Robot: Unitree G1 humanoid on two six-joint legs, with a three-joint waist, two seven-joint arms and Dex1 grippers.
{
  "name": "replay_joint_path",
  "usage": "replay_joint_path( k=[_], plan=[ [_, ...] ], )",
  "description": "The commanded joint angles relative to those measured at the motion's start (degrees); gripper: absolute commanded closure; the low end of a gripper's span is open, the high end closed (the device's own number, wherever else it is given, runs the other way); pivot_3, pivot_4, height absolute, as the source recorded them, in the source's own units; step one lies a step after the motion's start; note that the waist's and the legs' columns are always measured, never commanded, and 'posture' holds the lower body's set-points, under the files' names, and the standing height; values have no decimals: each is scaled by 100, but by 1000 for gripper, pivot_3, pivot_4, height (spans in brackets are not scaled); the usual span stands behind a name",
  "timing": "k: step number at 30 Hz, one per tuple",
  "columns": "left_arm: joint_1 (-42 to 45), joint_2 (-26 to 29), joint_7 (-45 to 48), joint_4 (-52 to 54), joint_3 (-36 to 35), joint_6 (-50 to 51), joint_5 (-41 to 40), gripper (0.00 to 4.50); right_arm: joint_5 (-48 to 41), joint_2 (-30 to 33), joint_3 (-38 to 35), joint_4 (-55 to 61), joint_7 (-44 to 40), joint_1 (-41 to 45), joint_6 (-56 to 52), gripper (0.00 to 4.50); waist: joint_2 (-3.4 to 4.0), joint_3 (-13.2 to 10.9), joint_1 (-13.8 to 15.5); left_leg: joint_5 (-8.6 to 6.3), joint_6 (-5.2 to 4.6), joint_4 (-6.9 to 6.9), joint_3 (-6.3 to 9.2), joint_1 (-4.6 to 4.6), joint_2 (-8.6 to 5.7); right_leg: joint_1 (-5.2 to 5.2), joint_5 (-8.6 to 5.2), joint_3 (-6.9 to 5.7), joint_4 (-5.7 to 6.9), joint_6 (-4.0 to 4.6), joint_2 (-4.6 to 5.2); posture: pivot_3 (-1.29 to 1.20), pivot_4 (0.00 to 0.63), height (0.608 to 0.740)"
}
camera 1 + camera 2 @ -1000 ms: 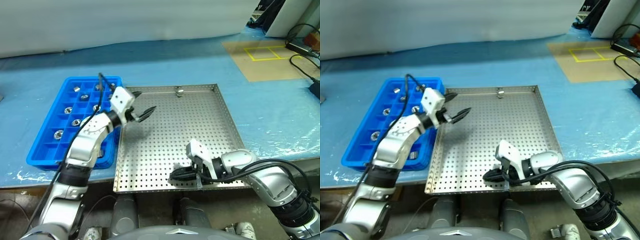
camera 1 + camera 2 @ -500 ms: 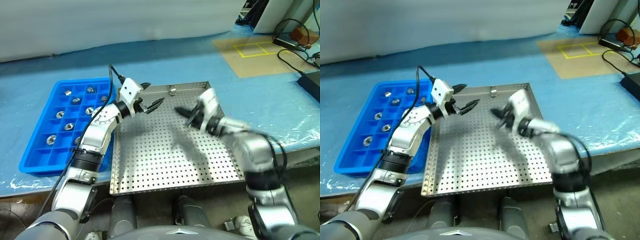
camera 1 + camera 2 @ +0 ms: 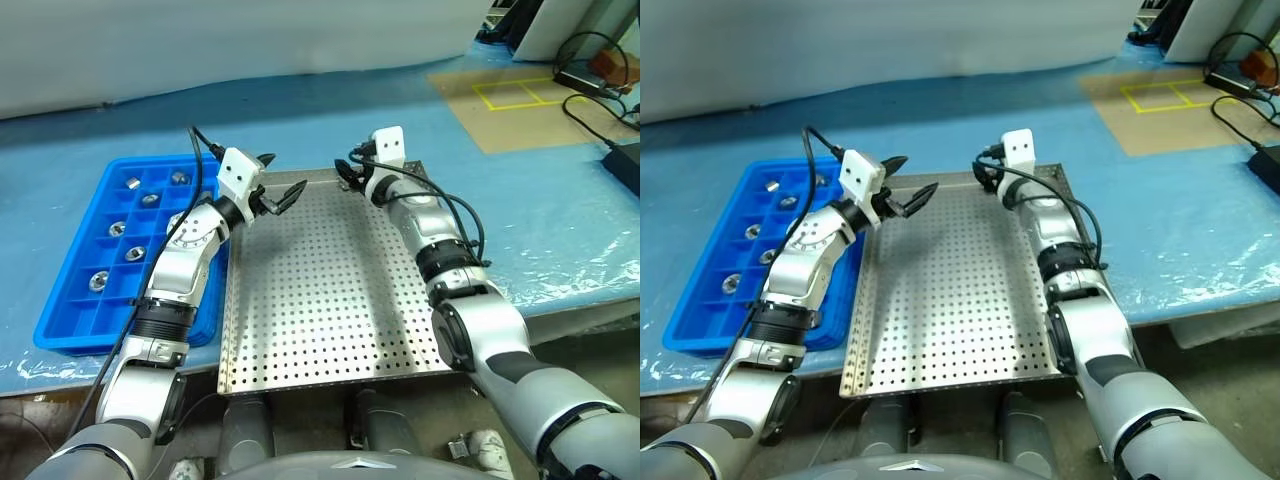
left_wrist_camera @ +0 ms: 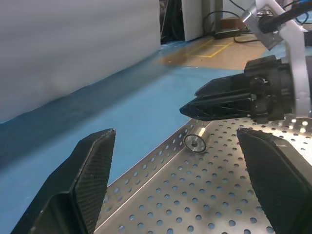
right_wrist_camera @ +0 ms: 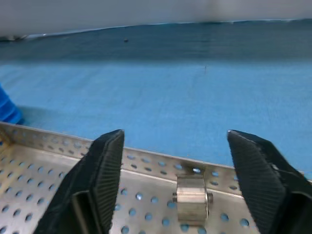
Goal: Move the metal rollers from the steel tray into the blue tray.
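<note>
One roller (image 5: 191,198) lies between spread right claw (image 5: 187,190); left claw (image 3: 281,190) spread, empty.

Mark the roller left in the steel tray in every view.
Right wrist view: roller low in the centre, between the open jaws, against the far rim.
Left wrist view: centre, beneath the right gripper.
Left eye view: middle of the far rim, mostly hidden by the right gripper.
Right eye view: same spot.
Shared landmark: the steel tray, its far rim.
</note>
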State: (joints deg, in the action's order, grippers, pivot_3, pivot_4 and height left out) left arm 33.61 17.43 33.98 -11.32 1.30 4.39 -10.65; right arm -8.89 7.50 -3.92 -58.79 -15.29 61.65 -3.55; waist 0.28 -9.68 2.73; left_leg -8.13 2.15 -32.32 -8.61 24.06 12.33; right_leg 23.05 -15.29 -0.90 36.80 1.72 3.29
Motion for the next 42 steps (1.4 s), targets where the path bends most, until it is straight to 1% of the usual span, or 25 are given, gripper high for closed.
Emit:
replay_joint_path(
  k=[1, 5, 9, 19, 27, 30, 31, 33, 36, 39, 42],
  plan=[
    [-66, -1, -114, 268, -110, -79, -12, 229, 145, -76, -148, -744, 387, 336, 391, 42, 0, 0, 10, -1, -2, -1, 0, 2, 0, 0, 0, -2, 0, 0, 2, -64, 150, 740],
    [-219, -3, -162, 459, -85, -35, -21, 229, 335, -71, -153, -1214, 797, 491, 538, 42, 1, -1, 11, 0, -3, -8, 1, 6, 4, 0, 0, -8, 5, 1, 2, -54, 150, 740],
    [-265, 8, -194, 517, -92, 0, -18, 229, 477, -115, -114, -1409, 923, 560, 601, 42, 3, -2, -2, -1, 0, -11, 1, 5, 9, 0, 0, -10, 10, 2, 0, -50, 150, 740],
    [-252, -17, -246, 540, -79, 19, -21, 229, 750, -450, -123, -1630, 1071, 631, 521, 42, 3, -2, -3, -1, 0, -8, 1, 4, 11, 2, -2, -12, 9, 5, 0, -45, 150, 740],
    [-345, 3, -272, 690, -79, 101, -7, 229, 927, -490, -166, -1706, 1389, 648, 482, 42, 4, -2, 13, -8, 13, -8, 1, 5, 11, 2, -4, -13, 9, 7, 0, -24, 150, 740],
    [-412, 23, -278, 750, -77, 131, 6, 229, 1011, -461, -135, -1723, 1475, 632, 467, 669, 4, -2, 11, -8, 14, -7, 1, 5, 12, 2, -2, -13, 9, 5, 0, -23, 150, 740],
    [-433, 22, -282, 772, -71, 142, 11, 229, 1012, -457, -150, -1728, 1487, 618, 454, 958, 4, -2, 10, -8, 14, -6, 1, 5, 11, 2, -2, -13, 8, 4, 0, -22, 150, 740],
    [-453, 14, -285, 799, -62, 163, 12, 229, 1001, -468, -187, -1733, 1497, 598, 424, 1673, 4, -3, 9, -8, 14, -5, 1, 5, 12, 2, -2, -13, 7, 4, 0, -25, 150, 740],
    [-432, -4, -286, 781, -59, 181, 12, 229, 994, -507, -221, -1731, 1408, 578, 428, 1673, 5, -3, 5, -8, 16, -4, 1, 5, 12, 3, -2, -14, 8, 4, 0, -28, 150, 740],
    [-417, -28, -265, 769, -56, 206, -18, 229, 991, -530, -250, -1725, 1397, 578, 437, 2202, 5, -3, 1, -8, 16, -4, 1, 5, 12, 3, -2, -14, 8, 4, 0, -35, 150, 740],
    [-408, -29, -258, 747, -47, 211, -5, 229, 1017, -535, -256, -1724, 1417, 577, 433, 3224, 5, -3, 1, -9, 16, -4, 1, 5, 12, 3, -2, -14, 8, 4, 0, -37, 150, 740]
  ],
)
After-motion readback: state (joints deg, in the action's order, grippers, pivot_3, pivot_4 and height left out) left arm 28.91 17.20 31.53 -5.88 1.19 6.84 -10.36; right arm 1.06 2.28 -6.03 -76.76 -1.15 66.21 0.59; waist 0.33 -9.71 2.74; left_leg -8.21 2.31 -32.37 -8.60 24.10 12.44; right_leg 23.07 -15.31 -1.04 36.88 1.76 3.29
